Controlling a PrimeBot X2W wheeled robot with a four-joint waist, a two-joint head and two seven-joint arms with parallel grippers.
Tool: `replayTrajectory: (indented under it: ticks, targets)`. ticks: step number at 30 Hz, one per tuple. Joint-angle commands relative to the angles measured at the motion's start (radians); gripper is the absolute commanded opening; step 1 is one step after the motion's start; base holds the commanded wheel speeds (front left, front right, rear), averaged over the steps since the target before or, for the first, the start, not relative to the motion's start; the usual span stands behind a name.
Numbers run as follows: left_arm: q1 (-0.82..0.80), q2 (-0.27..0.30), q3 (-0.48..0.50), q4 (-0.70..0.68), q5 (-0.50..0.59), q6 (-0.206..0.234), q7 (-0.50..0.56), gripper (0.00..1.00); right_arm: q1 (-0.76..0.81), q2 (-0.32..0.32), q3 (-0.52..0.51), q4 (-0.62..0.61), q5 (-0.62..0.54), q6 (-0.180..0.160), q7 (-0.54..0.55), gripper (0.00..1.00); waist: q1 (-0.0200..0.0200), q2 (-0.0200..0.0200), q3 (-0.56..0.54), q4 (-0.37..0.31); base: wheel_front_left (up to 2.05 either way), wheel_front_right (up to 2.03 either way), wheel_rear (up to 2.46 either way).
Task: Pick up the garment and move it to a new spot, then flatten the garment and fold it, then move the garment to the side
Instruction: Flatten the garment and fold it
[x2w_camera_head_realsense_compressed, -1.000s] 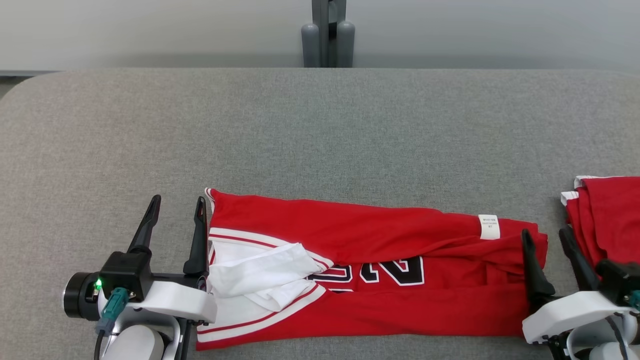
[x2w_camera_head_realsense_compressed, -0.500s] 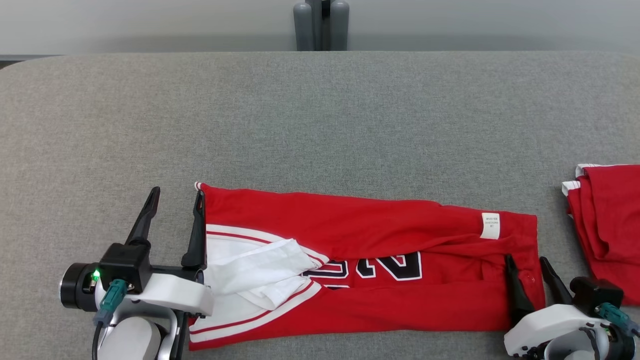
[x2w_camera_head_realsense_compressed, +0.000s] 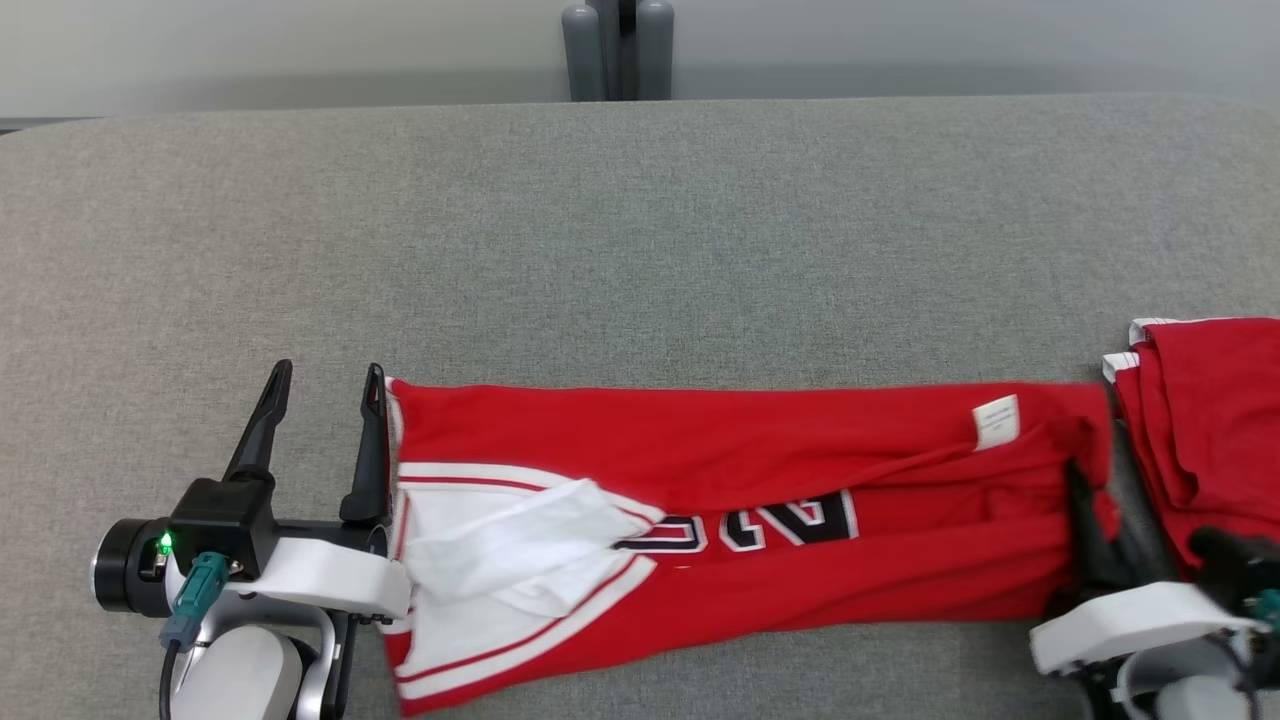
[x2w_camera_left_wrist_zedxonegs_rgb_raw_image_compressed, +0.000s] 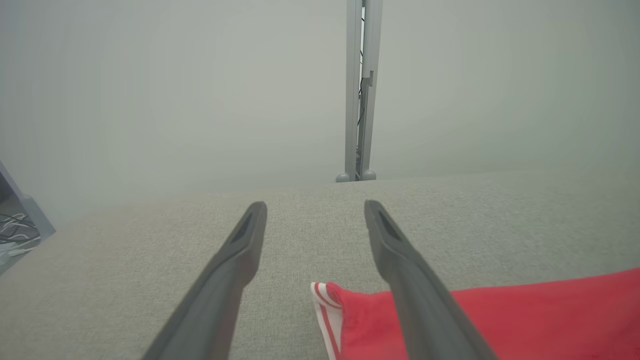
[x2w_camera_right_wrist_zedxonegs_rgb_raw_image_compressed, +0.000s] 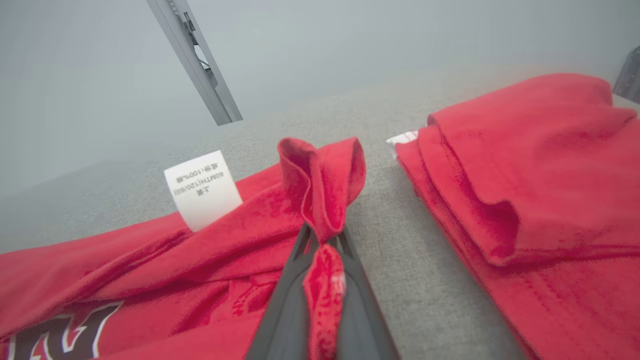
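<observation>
The garment (x2w_camera_head_realsense_compressed: 700, 450) is a red jersey with white trim and black numerals, folded into a long strip across the near part of the grey table (x2w_camera_head_realsense_compressed: 640, 230). My right gripper (x2w_camera_head_realsense_compressed: 1095, 485) is shut on its right end. In the right wrist view the red cloth (x2w_camera_right_wrist_zedxonegs_rgb_raw_image_compressed: 150, 260) bunches up between the closed fingertips of that gripper (x2w_camera_right_wrist_zedxonegs_rgb_raw_image_compressed: 322, 235), beside a white label (x2w_camera_right_wrist_zedxonegs_rgb_raw_image_compressed: 202, 190). My left gripper (x2w_camera_head_realsense_compressed: 329, 367) stands open just off the garment's left end. In the left wrist view its right finger (x2w_camera_left_wrist_zedxonegs_rgb_raw_image_compressed: 415, 280) lies over the striped corner of the garment (x2w_camera_left_wrist_zedxonegs_rgb_raw_image_compressed: 525, 315), and the gripper (x2w_camera_left_wrist_zedxonegs_rgb_raw_image_compressed: 315, 205) holds nothing.
A second folded red garment (x2w_camera_head_realsense_compressed: 1210, 420) lies close to the right of my right gripper, also in the right wrist view (x2w_camera_right_wrist_zedxonegs_rgb_raw_image_compressed: 525, 175). A grey post (x2w_camera_head_realsense_compressed: 617, 50) stands behind the table's far edge. Bare grey tabletop stretches beyond the jersey.
My right gripper has shut on the garment's right end, which now stands bunched and raised. The head camera has shifted a little. The left gripper stays open at the left end.
</observation>
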Motion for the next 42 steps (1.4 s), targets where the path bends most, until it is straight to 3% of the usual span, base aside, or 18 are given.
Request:
replayTrajectory:
  ticks: [1, 7, 11, 15, 21, 31, 36, 42]
  targets:
    - [0.004, 0.006, 0.005, -0.006, -0.003, 0.005, -0.004, 1.00, 0.009, -0.028, -0.031, -0.032, -0.014, 0.000, -0.001, 0.00, 0.0000, -0.0001, 0.000, 0.000, 0.00, 0.00, 0.00]
    - [0.006, 0.003, 0.010, -0.014, -0.008, 0.011, -0.004, 1.00, 0.014, -0.058, -0.068, -0.140, -0.042, 0.000, -0.001, 0.00, 0.0000, -0.0001, -0.002, 0.004, 0.00, 0.00, 0.00]
    - [0.011, -0.002, 0.016, -0.020, -0.011, 0.013, -0.004, 1.00, 0.000, -0.052, -0.019, -0.233, -0.049, 0.000, -0.001, 0.00, 0.0000, -0.0001, -0.002, 0.010, 0.00, 0.00, 0.00]
    - [0.012, -0.014, 0.014, -0.020, -0.013, 0.007, -0.004, 1.00, -0.014, -0.030, 0.112, -0.320, -0.005, 0.000, 0.019, 0.00, 0.0000, -0.0001, -0.007, 0.023, 0.00, 0.00, 0.00]
    - [0.019, -0.026, 0.008, -0.019, -0.005, 0.000, -0.004, 1.00, -0.057, -0.010, 0.390, -0.406, 0.043, 0.000, 0.058, 0.00, 0.0000, -0.0001, 0.000, 0.037, 0.00, 0.00, 0.00]
    - [-0.025, -0.050, -0.029, 0.015, 0.007, -0.024, -0.003, 1.00, -0.260, -0.003, 0.756, -0.256, 0.190, 0.000, 0.027, 0.00, 0.0000, -0.0001, 0.036, 0.107, 0.00, 0.00, 0.00]
    - [-0.042, -0.071, -0.041, 0.032, 0.011, -0.040, -0.003, 1.00, -0.365, -0.004, 0.863, -0.130, 0.259, 0.000, 0.003, 0.00, 0.0000, -0.0001, 0.060, 0.145, 0.00, 0.00, 0.00]
    - [-0.066, -0.089, -0.050, 0.056, 0.020, -0.054, -0.004, 1.00, -0.433, -0.004, 0.919, -0.012, 0.341, 0.000, -0.003, 0.00, 0.0000, -0.0001, 0.077, 0.169, 0.00, 0.00, 0.00]
